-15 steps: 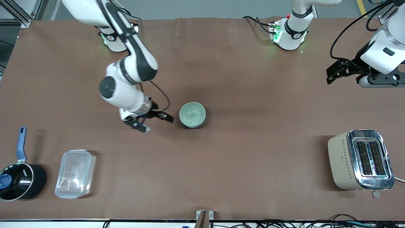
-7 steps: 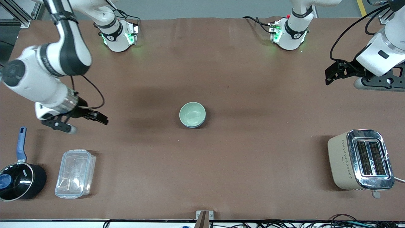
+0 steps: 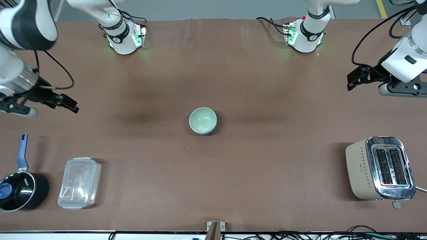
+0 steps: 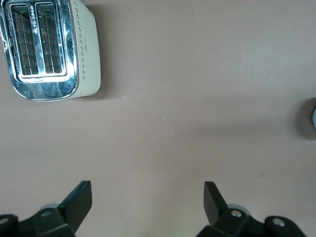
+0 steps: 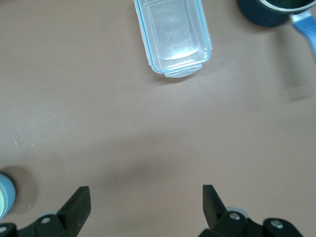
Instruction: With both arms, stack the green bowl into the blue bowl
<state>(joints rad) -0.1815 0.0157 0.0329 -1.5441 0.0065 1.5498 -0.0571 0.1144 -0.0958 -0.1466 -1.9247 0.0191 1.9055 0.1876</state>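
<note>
The green bowl (image 3: 202, 119) sits nested inside the blue bowl (image 3: 215, 127) at the middle of the table; only a thin blue edge shows under it. My right gripper (image 3: 54, 111) is open and empty, up in the air over the right arm's end of the table, well away from the bowls. My left gripper (image 3: 366, 87) is open and empty over the left arm's end. The right wrist view shows the open right gripper (image 5: 145, 200) over bare table, with the blue bowl's edge (image 5: 5, 190) at the frame border. The left wrist view shows the open left gripper (image 4: 147, 197).
A beige and chrome toaster (image 3: 380, 168) stands near the front at the left arm's end, also in the left wrist view (image 4: 49, 49). A clear plastic container (image 3: 79, 182) and a black saucepan with a blue handle (image 3: 20, 186) stand near the front at the right arm's end.
My right arm has swung away from beside the bowls to the right arm's end of the table. The left gripper shifted only slightly. The bowls have not moved.
</note>
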